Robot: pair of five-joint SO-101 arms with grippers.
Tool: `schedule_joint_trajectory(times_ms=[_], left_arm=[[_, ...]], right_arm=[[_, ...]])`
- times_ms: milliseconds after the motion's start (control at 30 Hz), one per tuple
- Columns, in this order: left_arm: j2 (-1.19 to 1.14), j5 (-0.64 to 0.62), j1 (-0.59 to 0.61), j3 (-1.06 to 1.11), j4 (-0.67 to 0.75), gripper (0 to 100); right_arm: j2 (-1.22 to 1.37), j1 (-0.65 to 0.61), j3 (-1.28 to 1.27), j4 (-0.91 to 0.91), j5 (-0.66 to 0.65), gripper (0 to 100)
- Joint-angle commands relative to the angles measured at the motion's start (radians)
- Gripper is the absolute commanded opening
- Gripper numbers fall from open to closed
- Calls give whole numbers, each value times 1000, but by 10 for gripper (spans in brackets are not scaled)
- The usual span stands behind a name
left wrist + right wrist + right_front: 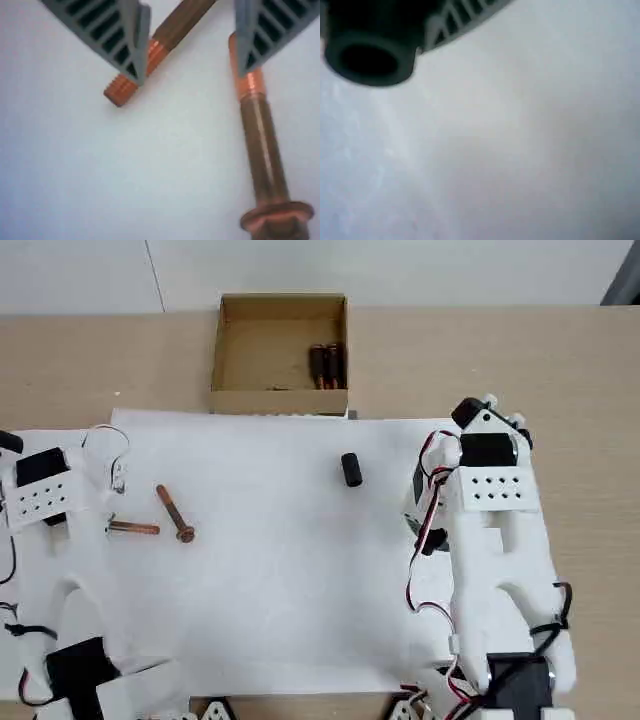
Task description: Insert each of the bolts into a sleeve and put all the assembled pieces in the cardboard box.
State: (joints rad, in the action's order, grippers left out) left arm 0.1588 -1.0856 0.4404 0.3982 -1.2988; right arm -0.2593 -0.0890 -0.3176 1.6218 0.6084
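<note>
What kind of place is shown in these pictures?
Probably a robotics lab bench: a left arm and right arm at a wooden table, with bolts, a sleeve and a box laid out on it.

A white sheet (280,580) covers most of the tan table (590,370). Its far edge stops short of the back, and bare tabletop shows beyond it and down the right side. Behind the table stands a pale wall (400,265), and a dark grey shape (626,275) cuts into the far right corner.
</note>
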Motion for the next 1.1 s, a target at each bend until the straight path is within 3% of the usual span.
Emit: schedule_joint_trajectory(times_ms=[0,1067], left_arm=[[3,2,8,-35,-26,118],[-351,-28,41,-142,38,118]], right_arm=[[-33,7,11,-13,0,4],[-35,7,8,-12,3,4]])
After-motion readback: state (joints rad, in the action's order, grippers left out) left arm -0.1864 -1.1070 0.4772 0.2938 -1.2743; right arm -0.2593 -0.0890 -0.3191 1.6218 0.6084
